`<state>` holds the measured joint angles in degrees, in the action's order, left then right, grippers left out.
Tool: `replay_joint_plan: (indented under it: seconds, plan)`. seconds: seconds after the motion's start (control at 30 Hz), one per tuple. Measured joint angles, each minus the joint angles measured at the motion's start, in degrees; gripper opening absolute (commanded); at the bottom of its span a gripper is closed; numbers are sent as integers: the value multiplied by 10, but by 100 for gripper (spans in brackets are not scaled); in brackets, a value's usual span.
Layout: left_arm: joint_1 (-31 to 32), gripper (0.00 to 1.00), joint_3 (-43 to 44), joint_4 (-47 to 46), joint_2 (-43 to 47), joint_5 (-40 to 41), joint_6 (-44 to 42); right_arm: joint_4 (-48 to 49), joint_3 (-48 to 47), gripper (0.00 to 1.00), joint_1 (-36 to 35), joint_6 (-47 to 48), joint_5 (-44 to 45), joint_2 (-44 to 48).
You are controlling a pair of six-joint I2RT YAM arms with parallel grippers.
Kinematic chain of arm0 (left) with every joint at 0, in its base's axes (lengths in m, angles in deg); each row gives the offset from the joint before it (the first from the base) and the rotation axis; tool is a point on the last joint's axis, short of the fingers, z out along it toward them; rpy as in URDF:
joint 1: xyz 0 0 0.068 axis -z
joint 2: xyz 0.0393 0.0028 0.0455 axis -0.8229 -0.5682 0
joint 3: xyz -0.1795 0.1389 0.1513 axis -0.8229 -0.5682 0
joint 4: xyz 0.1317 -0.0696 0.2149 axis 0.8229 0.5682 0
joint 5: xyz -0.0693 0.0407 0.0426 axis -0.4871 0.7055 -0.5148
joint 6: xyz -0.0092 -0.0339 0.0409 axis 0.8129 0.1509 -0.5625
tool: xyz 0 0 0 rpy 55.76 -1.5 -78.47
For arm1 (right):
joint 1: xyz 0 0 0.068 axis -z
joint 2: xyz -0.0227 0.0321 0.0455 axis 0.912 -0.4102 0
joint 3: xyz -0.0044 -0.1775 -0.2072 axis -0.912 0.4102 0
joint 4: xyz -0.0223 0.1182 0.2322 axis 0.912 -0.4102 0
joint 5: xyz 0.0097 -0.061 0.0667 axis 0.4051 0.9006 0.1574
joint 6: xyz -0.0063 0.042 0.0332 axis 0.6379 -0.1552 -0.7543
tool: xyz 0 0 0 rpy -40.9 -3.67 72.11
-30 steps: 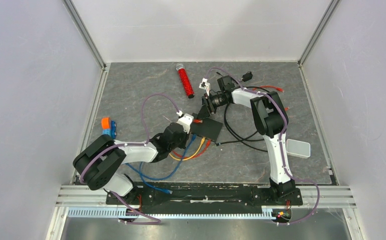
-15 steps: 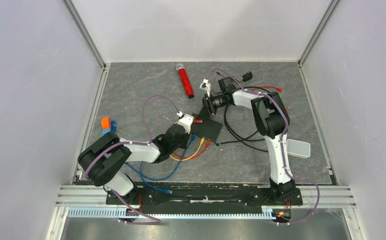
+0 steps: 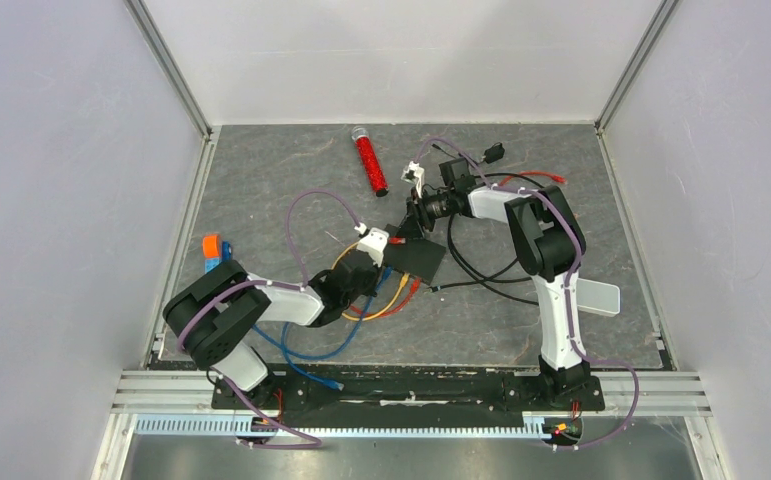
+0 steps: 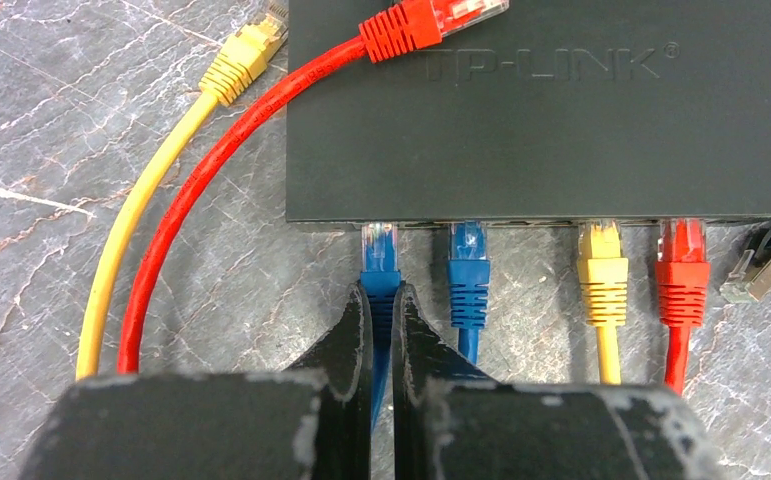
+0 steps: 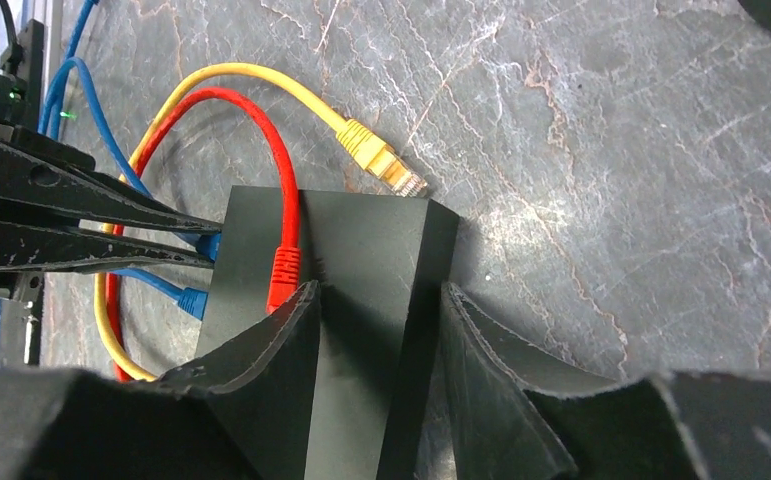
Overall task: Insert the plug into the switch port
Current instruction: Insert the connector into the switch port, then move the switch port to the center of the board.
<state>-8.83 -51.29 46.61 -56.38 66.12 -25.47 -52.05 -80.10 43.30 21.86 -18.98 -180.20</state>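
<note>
Your left fingers point(image 4: 363, 305) are clamped shut on the blue cable point(image 4: 379, 340), just behind the plug point(image 4: 379, 255). The plug lies straight ahead of the fingertips. Its clear tip is at the mouth of the port point(image 4: 379, 224), the first in the row on the switch point(image 4: 541, 130) edge that faces these fingers. It sits a little further out than its neighbour, and you cannot tell from here whether it is fully home.

To the right of the fingers, a second blue plug point(image 4: 469, 275), a yellow plug point(image 4: 602, 270) and a red plug point(image 4: 683, 270) sit in the next ports. Beyond the fingertips a loose red plug point(image 4: 431, 20) rests on top of the switch. Ahead and to the left, a loose yellow plug point(image 4: 246, 50) lies on the surface point(image 4: 81, 120), just beside the switch's far corner.

Your right fingers point(image 5: 296, 320) stand partly apart, with the far end of the switch between them. One finger lies over the top face beside the loose red plug, and the other is at the switch's side edge. The views do not show whether they are pressing on the switch or only straddling it. Seen from these fingers, the left fingers reach in from the left, at the opposite edge of the switch.
</note>
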Motion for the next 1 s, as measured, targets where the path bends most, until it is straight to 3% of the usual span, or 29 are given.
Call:
replay_joint_plan:
  seconds: [0.37,0.57,0.73,1.0]
  plan:
    - [2,2,0,-5,-2,6,-21,26,19,41,-11,77,-11,8]
    - [7,2,0,-26,-14,23,-19,159,102,40,-19,15,28,43]
    - [10,2,10,-11,-15,26,-11,210,130,39,-24,-40,59,53]
    - [41,2,67,39,-50,105,-49,278,148,39,-33,-102,116,56]
